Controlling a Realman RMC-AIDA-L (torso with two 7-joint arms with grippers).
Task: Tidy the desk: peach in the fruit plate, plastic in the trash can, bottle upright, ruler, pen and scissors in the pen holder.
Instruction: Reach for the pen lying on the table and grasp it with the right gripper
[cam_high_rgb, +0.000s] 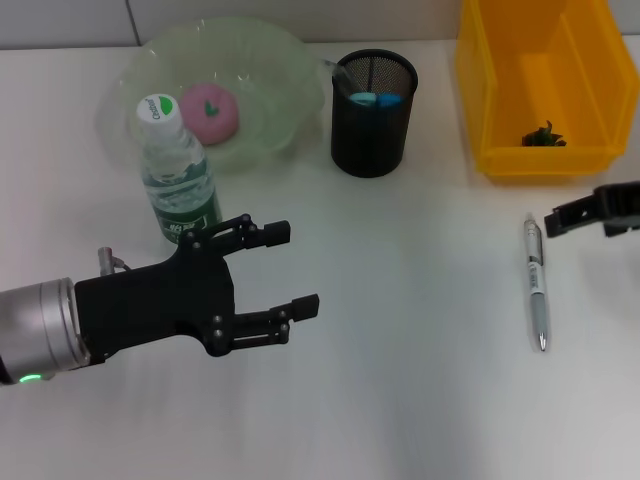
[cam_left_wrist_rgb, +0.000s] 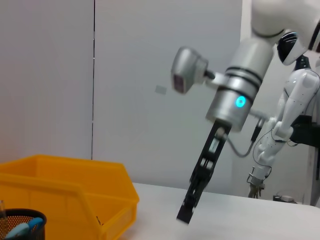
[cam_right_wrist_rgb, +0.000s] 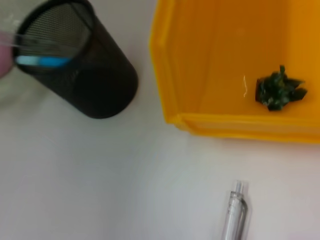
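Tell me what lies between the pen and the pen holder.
Only bare white table separates the pen from the black mesh pen holder, as the head view shows.

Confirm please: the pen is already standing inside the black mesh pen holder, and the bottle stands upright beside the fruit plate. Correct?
Not quite. In the head view the pen lies flat on the table near the right end effector, outside the pen holder. The bottle stands upright beside the fruit plate.

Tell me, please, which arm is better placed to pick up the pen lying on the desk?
The right. The right gripper hangs just beside the pen, near its upper end, while the left gripper, open, sits far across the desk by the water bottle.
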